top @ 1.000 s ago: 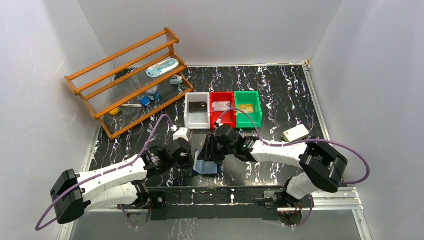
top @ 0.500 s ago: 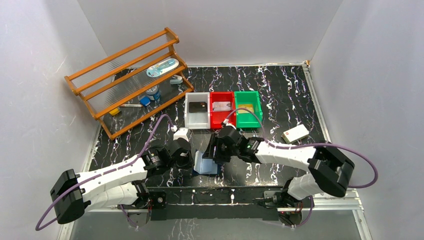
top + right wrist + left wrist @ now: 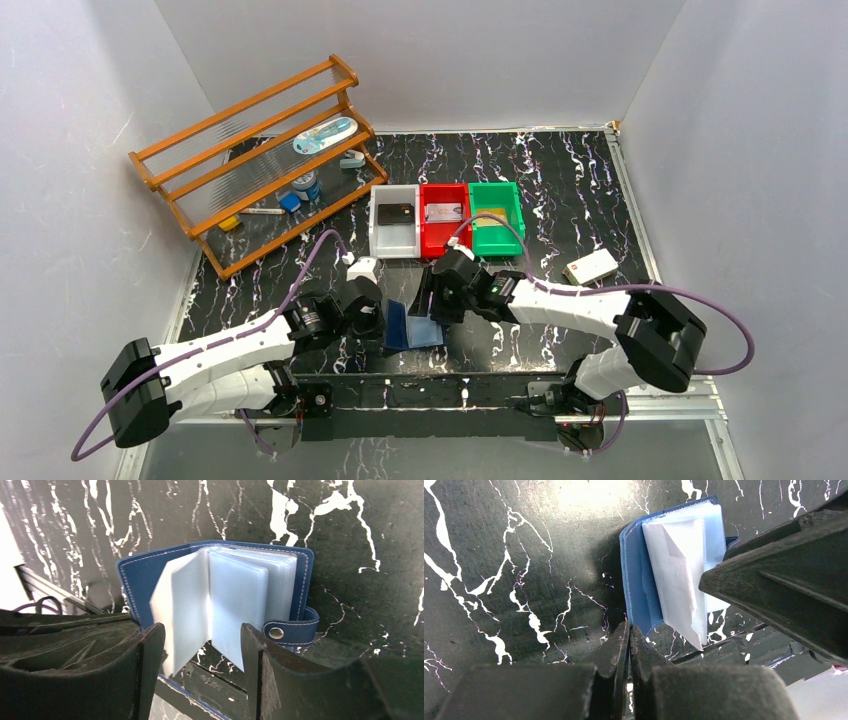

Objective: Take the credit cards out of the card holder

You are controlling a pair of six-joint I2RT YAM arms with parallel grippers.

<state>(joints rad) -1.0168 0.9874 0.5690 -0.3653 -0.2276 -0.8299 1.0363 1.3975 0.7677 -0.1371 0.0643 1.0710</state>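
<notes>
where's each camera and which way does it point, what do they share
top external: above and behind the bases, looking down at the table; left arm and right arm show
left wrist: on the left arm, looks down past the shut left gripper at the card holder
right wrist: on the right arm, looks through the open right gripper at its pockets
shared: all see the card holder

Card holder (image 3: 636,590): right side hidden behind the right jaws in left wrist view; no cards visible in the sleeves.
</notes>
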